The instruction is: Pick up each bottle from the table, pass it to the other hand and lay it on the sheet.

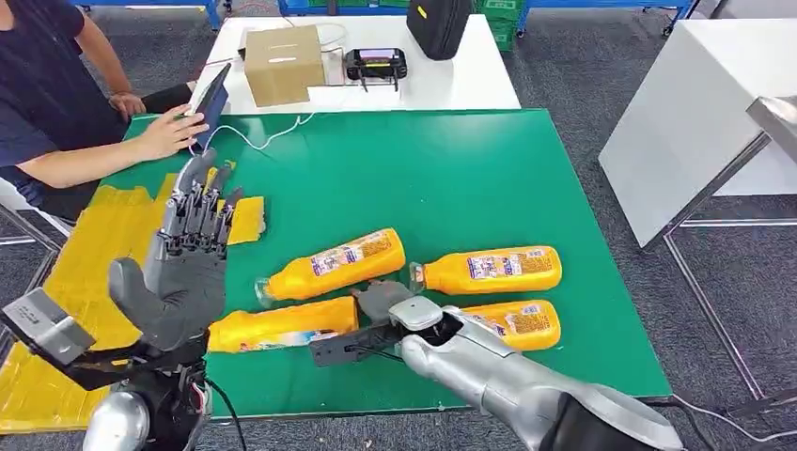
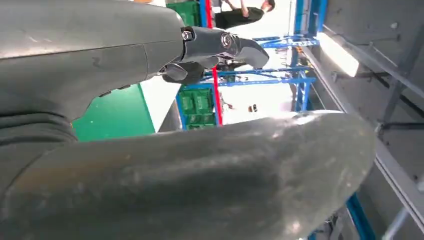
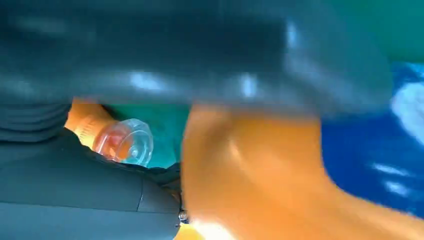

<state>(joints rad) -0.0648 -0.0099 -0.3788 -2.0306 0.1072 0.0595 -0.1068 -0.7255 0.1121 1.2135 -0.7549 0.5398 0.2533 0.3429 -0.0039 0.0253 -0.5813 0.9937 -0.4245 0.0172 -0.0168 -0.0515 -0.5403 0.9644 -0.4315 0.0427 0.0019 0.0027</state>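
Nearest, the right hand (image 1: 376,310) is open beside the nearest orange bottle (image 1: 282,329), which lies on the green tabletop (image 1: 451,178). Left hand (image 1: 188,263) is raised, fingers spread, holding nothing. Three more bottles (image 1: 489,271) lie beyond and alongside. The yellow sheet (image 1: 94,244) covers the tabletop's left edge; a person's hand (image 1: 174,133) rests farther back.

Bright, even light; right wrist view blurred.

Four orange bottles lie on green counter (image 1: 451,160). Right hand (image 1: 381,315) open beside nearest bottle (image 1: 282,326); left hand (image 1: 183,272) raised, fingers (image 1: 199,211) spread, beside yellow sheet (image 1: 89,263).
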